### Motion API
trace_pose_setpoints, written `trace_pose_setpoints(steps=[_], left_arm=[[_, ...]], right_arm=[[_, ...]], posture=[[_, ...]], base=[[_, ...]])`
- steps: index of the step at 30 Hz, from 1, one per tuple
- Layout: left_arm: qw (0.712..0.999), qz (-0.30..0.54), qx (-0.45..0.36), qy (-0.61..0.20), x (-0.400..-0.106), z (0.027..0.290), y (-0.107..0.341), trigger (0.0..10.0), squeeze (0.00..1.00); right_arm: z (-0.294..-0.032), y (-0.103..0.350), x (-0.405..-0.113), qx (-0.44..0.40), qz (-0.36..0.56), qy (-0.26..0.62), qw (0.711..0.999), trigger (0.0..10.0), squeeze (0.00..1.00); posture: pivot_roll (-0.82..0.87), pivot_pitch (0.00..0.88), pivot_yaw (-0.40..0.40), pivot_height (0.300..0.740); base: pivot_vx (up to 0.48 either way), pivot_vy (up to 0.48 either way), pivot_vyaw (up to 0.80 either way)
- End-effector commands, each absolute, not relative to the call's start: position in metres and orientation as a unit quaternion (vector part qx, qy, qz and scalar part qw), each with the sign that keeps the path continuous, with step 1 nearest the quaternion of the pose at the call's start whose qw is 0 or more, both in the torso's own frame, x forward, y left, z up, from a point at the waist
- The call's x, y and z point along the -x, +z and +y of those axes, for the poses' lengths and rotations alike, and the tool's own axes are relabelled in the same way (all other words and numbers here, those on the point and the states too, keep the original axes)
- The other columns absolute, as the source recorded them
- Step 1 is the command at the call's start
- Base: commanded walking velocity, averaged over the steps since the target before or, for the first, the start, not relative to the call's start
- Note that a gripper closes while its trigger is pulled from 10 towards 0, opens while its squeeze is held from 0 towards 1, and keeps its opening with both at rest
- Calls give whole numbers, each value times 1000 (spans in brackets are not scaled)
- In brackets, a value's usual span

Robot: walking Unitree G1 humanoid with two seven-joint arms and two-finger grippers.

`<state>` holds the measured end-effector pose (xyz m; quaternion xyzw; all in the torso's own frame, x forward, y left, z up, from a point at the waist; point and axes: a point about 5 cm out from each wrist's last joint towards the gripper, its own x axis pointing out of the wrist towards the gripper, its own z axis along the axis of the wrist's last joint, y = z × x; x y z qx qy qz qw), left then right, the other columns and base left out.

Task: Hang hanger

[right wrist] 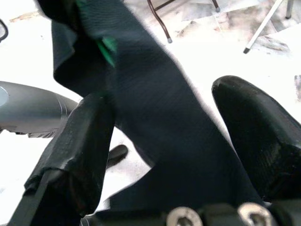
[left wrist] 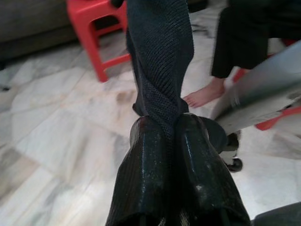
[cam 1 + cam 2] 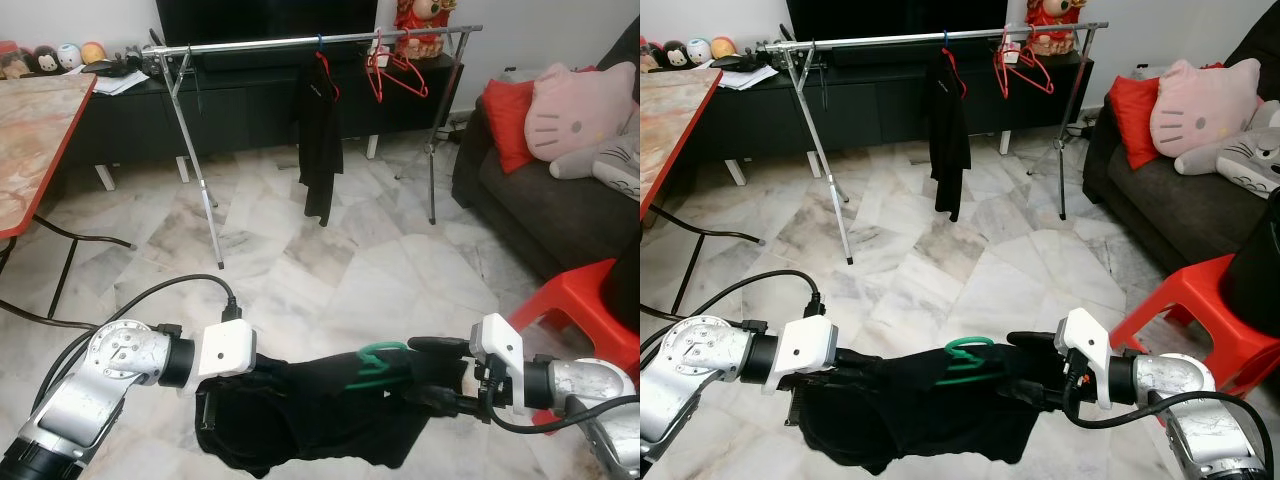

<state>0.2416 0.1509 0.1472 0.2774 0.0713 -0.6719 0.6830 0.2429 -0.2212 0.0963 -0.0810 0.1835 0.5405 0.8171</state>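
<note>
Near field, low in the head views: a black garment (image 3: 300,415) threaded on a green hanger (image 3: 378,362) is stretched between the two arms above the marble floor (image 3: 330,270). Left gripper (image 2: 171,129): both fingers pressed together on a twisted fold of the dark ribbed fabric, clamped tight, as seen in the left wrist view; from the head camera its white wrist housing sits at the garment's left end, cloth sagging below it. Right gripper (image 1: 164,127): fingers spread apart, the black cloth running through the gap between them with a scrap of green hanger showing beyond; whether the pads actually touch the cloth cannot be told. In the head views the hanger's green hook rises from the cloth just beside the right gripper's fingertips. A red plastic stool (image 3: 580,305) stands just beyond the right arm; in the left wrist view a person's bare foot (image 2: 202,96) and dark trouser leg stand on the floor near a red stool. Mid field: a dark sofa (image 3: 520,200) at right carrying a red cushion (image 3: 512,120) and a pink plush pillow (image 3: 575,110); a red-edged table (image 3: 40,130) at left. Far field: a metal clothes rail (image 3: 320,40) on splayed legs, well apart from the grippers, with a black garment on a red hanger (image 3: 318,140) hung near its middle and empty red hangers (image 3: 392,70) further right; behind it a low black cabinet (image 3: 240,105).
</note>
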Motion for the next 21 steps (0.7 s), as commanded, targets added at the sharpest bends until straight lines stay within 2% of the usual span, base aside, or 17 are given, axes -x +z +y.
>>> trace_pose_setpoints(steps=[1,5,12,13,15,16,17,21], left_arm=[[661,44,-285,-693,-239,143,158,10000,0],[657,37,-286,-696,-240,140,161,10000,0],[651,25,-283,-703,-241,135,165,10000,0],[653,18,-282,-702,-242,134,167,10000,0],[655,11,-281,-701,-244,132,169,10000,0],[657,8,-280,-700,-245,131,170,10000,0],[658,4,-280,-700,-246,129,171,10000,0],[659,-2,-279,-698,-248,128,173,10000,0]], right_arm=[[-222,101,-246,96,180,550,810,10000,0],[-223,99,-247,105,187,550,807,10000,0],[-219,86,-236,87,213,584,779,10000,0],[-217,84,-233,81,218,591,772,9373,0],[-216,82,-230,78,222,596,768,4431,0],[-216,80,-230,78,224,595,768,4000,0],[-216,79,-231,78,224,592,770,0,0],[-215,79,-233,72,221,588,775,0,0]], posture=[[-19,0,-45,740],[-19,0,-45,740],[-18,0,-43,740],[-17,0,-43,740],[-17,0,-43,740],[-17,0,-43,740],[-17,0,-43,740],[-17,0,-41,740]], base=[[0,0,0],[0,0,0],[0,0,0],[0,0,0],[0,0,0],[0,0,0],[0,0,0],[0,0,0]])
